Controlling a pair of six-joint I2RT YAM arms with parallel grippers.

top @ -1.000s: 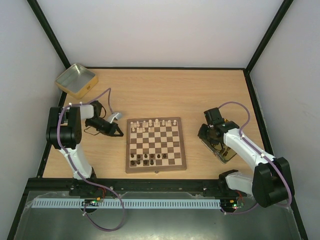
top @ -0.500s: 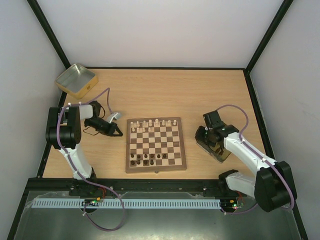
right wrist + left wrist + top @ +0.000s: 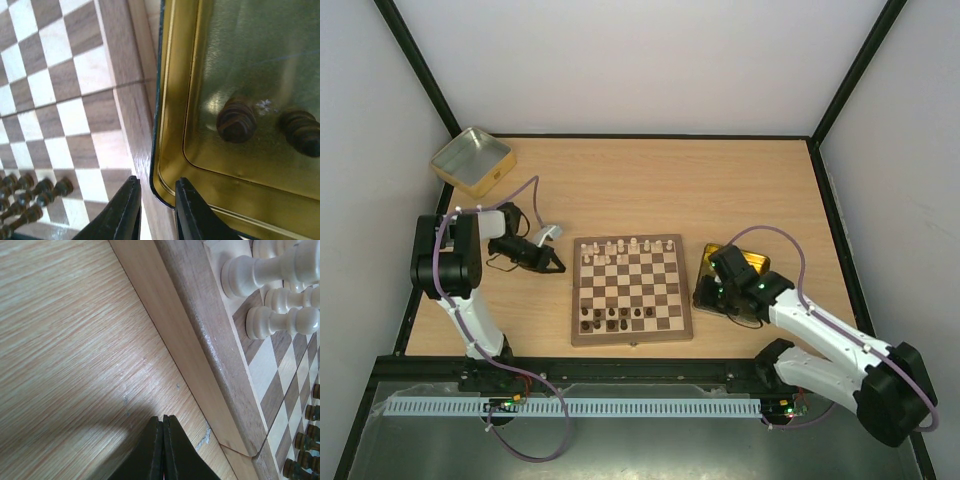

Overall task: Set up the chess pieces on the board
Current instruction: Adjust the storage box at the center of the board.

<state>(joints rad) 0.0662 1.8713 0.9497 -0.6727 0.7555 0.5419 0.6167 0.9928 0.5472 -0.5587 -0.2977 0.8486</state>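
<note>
Risk: gold tin [image 3: 172, 100] may shove board [image 3: 127, 100], toppling standing pieces [image 3: 64, 186]. Right gripper [image 3: 156, 212] seems to pinch tin's rim, tin just beside board's 3 o'clock edge; two dark pieces [image 3: 236, 120] loose inside may roll. Left gripper [image 3: 163, 450] pressed together, empty, at board's 9 o'clock.

Tabletop [image 3: 740, 190]: light wood grain, matte, evenly lit, shadows soft. Walls [image 3: 640, 60]: plain white panels on the far, left and right sides. Black frame posts [image 3: 418, 70] rise from the far corners. Grey metal tray [image 3: 650, 445] below the near edge, with a white slotted strip [image 3: 620, 408] along it.
</note>
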